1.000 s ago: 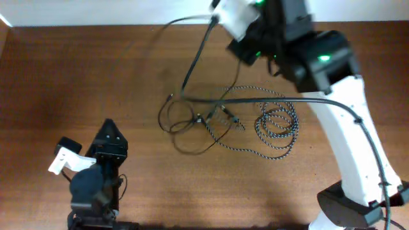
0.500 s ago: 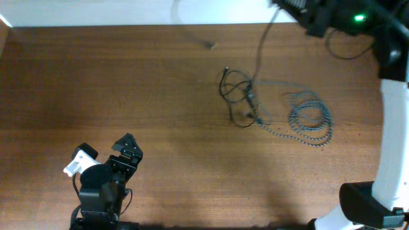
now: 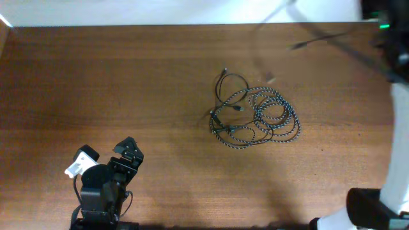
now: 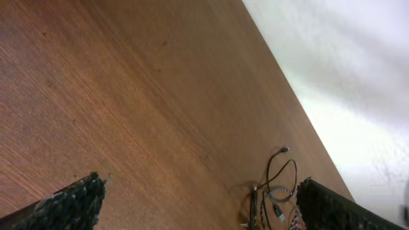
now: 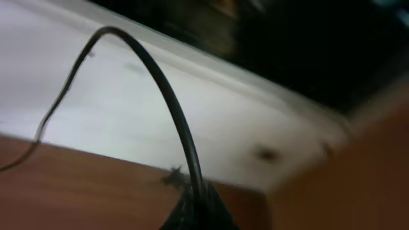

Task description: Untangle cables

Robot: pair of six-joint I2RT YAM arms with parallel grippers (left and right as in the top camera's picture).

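Note:
Two cables lie in one tangled pile on the wooden table, right of centre. The plain black cable [image 3: 231,84] loops at the pile's upper left, with a small plug end toward the far edge. The speckled cable [image 3: 276,119] is coiled in several loops on the right and crosses the black one. Both show small in the left wrist view, the black cable [image 4: 282,170] above the speckled cable [image 4: 276,192]. My left gripper [image 3: 132,148] [image 4: 199,191] is open and empty near the front left, far from the pile. My right gripper [image 5: 198,207] looks shut, off the table at the far right.
The right arm [image 3: 399,61] stands along the right edge, with its thick black wire [image 3: 319,39] blurred across the back right. A black cable held in the right gripper arcs in front of the right wrist camera. The white wall borders the table's far edge.
The right arm has swung from over the cables up and away to the far right. The cables went from a spread-out tangle to a tighter pile. The left gripper drew back toward the front.

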